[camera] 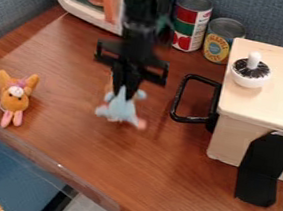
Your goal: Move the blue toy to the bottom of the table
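Note:
The gripper (pixel 124 88) hangs down over the middle of the wooden table (pixel 154 170), shut on the upper part of the blue toy (pixel 120 109). The toy is light blue with pinkish ends, and hangs just below the gripper. Whether its lower end touches the tabletop I cannot tell.
An orange plush toy (pixel 14 99) lies at the left. At the right stands a light wooden box (pixel 266 104) with a black handle (pixel 180 97), a white-knobbed lid (pixel 250 74) and a black strap (pixel 262 169). Two cans (pixel 189 26) stand behind, beside a white-framed object (pixel 85 11).

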Motion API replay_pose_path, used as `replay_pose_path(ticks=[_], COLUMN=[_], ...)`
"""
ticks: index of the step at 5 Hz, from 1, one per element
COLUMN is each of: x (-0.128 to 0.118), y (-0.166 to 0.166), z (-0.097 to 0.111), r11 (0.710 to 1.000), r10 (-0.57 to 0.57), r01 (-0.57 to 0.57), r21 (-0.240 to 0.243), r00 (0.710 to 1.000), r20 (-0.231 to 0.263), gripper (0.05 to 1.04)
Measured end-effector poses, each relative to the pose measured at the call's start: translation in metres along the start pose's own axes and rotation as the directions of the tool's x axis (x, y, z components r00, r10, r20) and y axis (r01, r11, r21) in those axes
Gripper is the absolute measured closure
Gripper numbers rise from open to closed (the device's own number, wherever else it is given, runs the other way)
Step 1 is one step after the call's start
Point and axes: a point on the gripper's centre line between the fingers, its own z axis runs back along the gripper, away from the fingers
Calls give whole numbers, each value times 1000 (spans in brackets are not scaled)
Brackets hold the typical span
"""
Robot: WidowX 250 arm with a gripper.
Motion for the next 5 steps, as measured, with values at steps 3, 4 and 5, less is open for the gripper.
replay_pose_path(ticks=[3, 4, 5], x=[-43, -36, -34], y=[-1, -8, -12], z=[-15, 5, 31], r11=[999, 998, 993], r10=[36, -9, -59], r01=[-34, 10, 55], r21=[31, 63, 108], r00=[997, 1000, 998], r20=[-67, -25, 32], gripper=[774, 477, 182])
